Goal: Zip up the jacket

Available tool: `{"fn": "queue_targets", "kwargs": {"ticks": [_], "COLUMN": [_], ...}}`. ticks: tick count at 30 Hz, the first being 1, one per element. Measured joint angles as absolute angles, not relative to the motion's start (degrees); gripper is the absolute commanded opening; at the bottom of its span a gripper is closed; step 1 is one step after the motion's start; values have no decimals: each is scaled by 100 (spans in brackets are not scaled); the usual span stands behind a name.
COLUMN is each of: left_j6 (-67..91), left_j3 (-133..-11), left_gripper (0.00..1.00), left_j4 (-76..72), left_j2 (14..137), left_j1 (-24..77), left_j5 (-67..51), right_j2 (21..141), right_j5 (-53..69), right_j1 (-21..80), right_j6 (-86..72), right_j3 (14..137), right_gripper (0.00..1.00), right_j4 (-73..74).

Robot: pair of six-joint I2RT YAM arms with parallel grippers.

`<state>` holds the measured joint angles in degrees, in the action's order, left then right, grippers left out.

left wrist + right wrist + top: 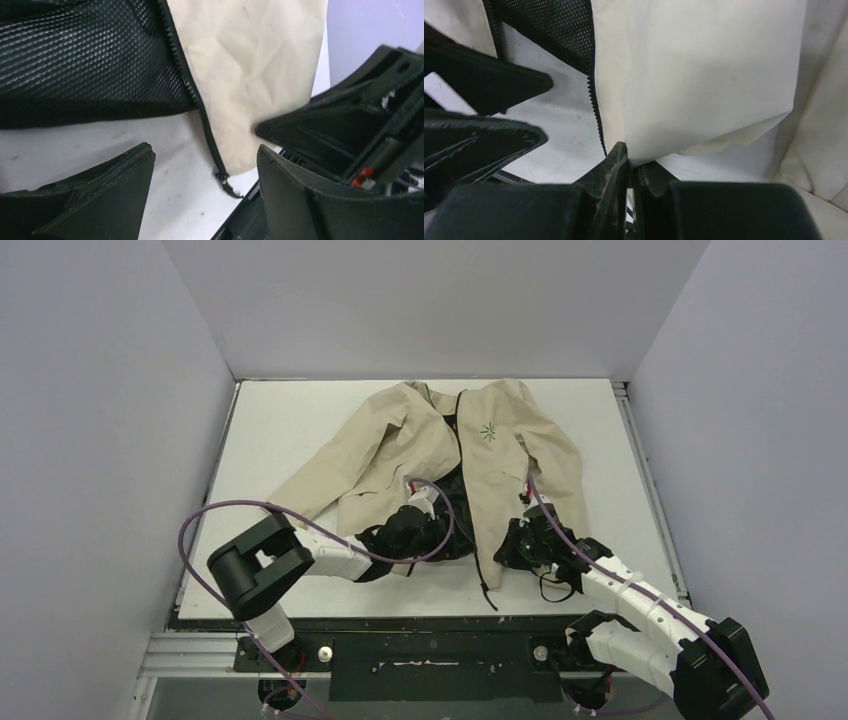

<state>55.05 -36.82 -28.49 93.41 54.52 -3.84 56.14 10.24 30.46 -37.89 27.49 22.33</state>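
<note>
Two grippers are working at the lower front of the beige jacket, which is lying spread on the white table, collar away from the arms, its front gaping below the chest and showing black mesh lining. The left gripper is hovering with fingers spread wide, holding nothing, facing the dark zipper edge. The right gripper is pinching the panel's bottom hem just beside the zipper teeth, fingers nearly together.
</note>
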Motion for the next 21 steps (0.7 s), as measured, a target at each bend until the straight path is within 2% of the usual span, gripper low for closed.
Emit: {"fn": "queue_targets", "kwargs": {"ticks": [2, 7, 10, 12, 15, 17, 19, 21], "left_j6": [5669, 5990, 6132, 6195, 6307, 6414, 6493, 6584], "left_j3": [-3758, -3990, -4003, -4003, -4007, -4029, -4029, -4029], "left_gripper": [67, 66, 66, 63, 47, 34, 20, 8], "left_j4": [-3214, -4060, -4329, -4438, -4652, -4816, -4950, -5039], "left_j2": [9695, 10457, 10606, 10639, 10715, 10822, 10919, 10989], "left_j1": [5459, 5527, 5568, 5579, 5577, 5579, 5579, 5579], "left_j5": [-508, -908, -993, -1011, -1048, -1096, -1140, -1166], "right_j2": [5505, 5341, 5245, 5186, 5146, 5137, 5127, 5098], "right_j5": [1151, 1387, 1452, 1466, 1529, 1555, 1551, 1538], "right_j1": [3041, 3041, 3037, 3030, 3030, 3030, 3030, 3030], "right_j6": [-3848, -3986, -4007, -4016, -4021, -4021, -4021, -4040], "right_j3": [2626, 2554, 2554, 2554, 2554, 2554, 2554, 2554], "right_gripper": [4, 1, 0, 0, 0, 4, 17, 37], "right_j4": [2167, 2130, 2128, 2169, 2171, 2174, 2200, 2283]}}
